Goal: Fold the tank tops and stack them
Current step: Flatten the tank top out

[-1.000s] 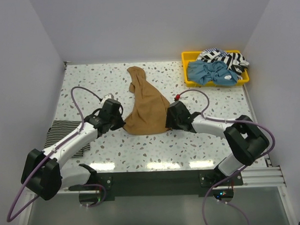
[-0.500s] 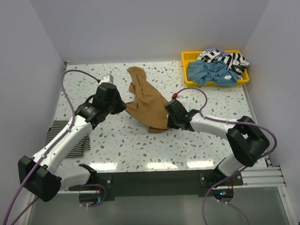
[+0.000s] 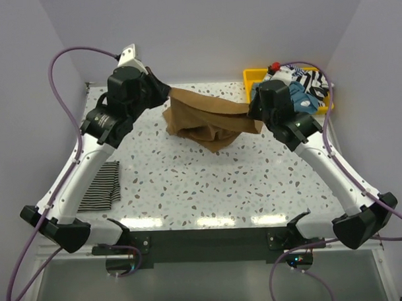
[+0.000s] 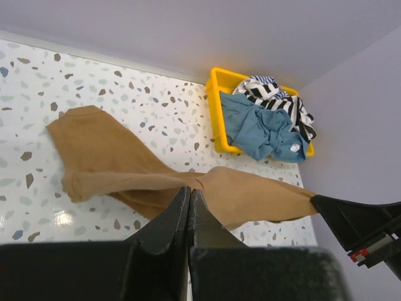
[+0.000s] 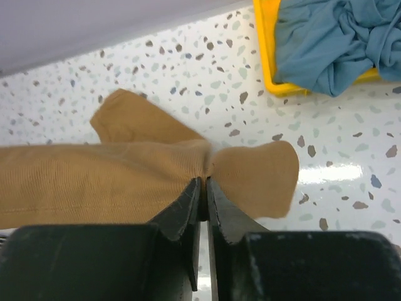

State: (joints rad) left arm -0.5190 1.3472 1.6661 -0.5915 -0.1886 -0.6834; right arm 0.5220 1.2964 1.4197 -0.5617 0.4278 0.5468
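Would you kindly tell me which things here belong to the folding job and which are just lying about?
Job:
tan top, held up
thin-striped top, lying at the left
blue top and wide-striped top, bunched in the yellow tray

Lying about:
yellow tray, merely a holder

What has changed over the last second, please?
The left hand and right hand, shut on the tan top, rose and swung toward the far edge, lifting it, stretched between them. The striped top and tray stayed put.
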